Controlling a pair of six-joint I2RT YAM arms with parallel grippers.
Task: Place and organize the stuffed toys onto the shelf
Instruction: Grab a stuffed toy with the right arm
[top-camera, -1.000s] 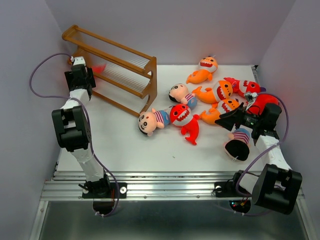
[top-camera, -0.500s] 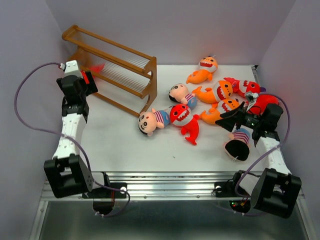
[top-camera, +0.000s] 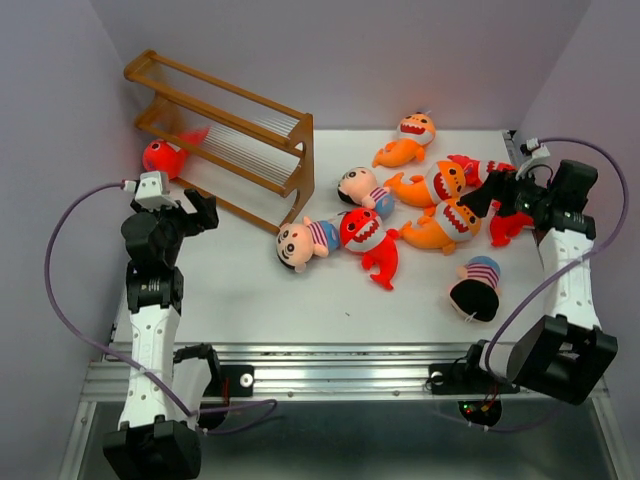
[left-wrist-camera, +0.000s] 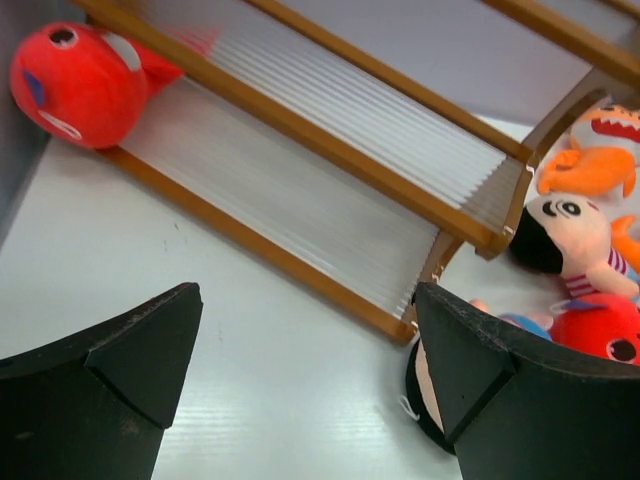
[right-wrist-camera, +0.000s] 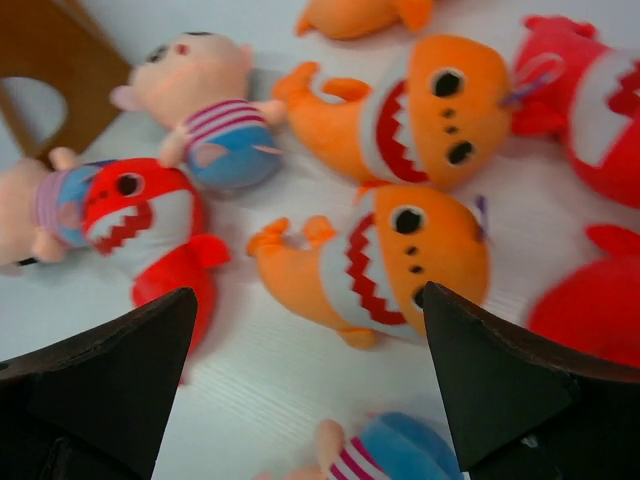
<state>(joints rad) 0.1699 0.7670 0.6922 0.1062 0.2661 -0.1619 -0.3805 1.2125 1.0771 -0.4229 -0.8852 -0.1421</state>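
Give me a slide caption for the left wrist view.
Open left gripper facing the brown wooden slatted shelf, a round red plush shark at its left end.

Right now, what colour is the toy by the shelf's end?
Red. The toy shows best in the left wrist view.

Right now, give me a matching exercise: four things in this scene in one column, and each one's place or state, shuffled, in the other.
1. lone red shark
2. rearmost orange shark
3. boy doll with its face hidden
4. left pincer

A. open, holding nothing
B. alone, nearest the front edge of the table
C. at the left end of the shelf
D. closest to the back wall, right of the shelf

Pairs: 1-C, 2-D, 3-B, 4-A
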